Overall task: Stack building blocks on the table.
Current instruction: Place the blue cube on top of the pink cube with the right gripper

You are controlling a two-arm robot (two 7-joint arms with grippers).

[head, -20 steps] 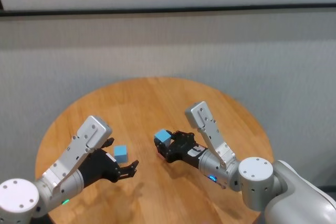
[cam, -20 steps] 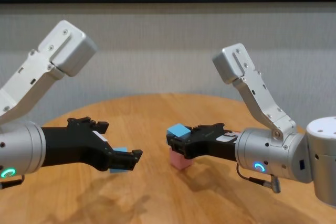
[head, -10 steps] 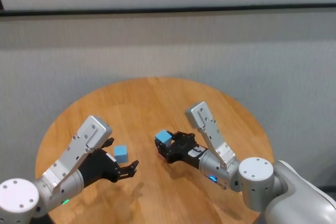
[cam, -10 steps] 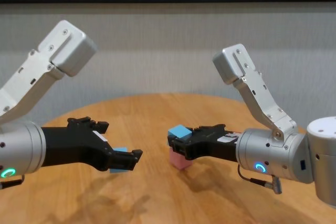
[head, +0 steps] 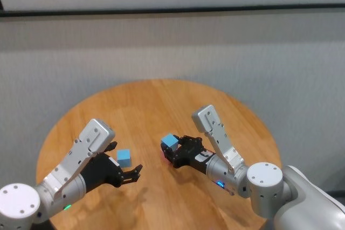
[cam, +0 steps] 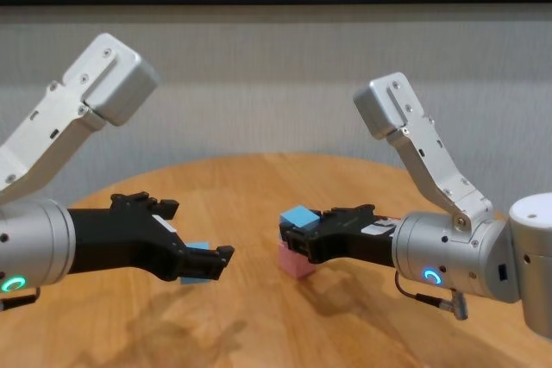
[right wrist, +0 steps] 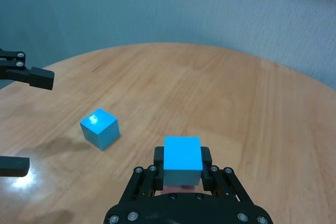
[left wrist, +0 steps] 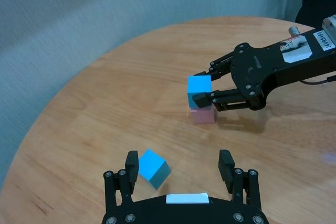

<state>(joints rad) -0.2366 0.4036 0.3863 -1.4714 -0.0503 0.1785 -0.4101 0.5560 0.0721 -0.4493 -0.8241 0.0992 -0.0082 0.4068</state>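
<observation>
Your right tool [cam: 297,239] pinches a blue cube [left wrist: 199,84] directly over the pink cube [left wrist: 202,115] near the middle of the round counter [head: 161,100] — from the left wrist view the two look to be touching, or nearly so, though you cannot tell whether the blue one's weight is on the pink yet. Your left tool [left wrist: 181,169] hangs spread wide, holding nothing, just beside the second blue cube [left wrist: 153,167], which sits alone on the wood and turned at an angle.

The risk lies in the release. If the held cube sits off-centre or tilted on the pink one, opening would likely tip it off, and a sideways drag of the fingers on the way out could shove both. The loose cube's skewed faces could also slip in a square grasp from your left side.

The counter is smooth, light wood grain with a faint sheen, so a dropped cube may slide. Behind it stands a plain grey wall with a dark rail near the top.
</observation>
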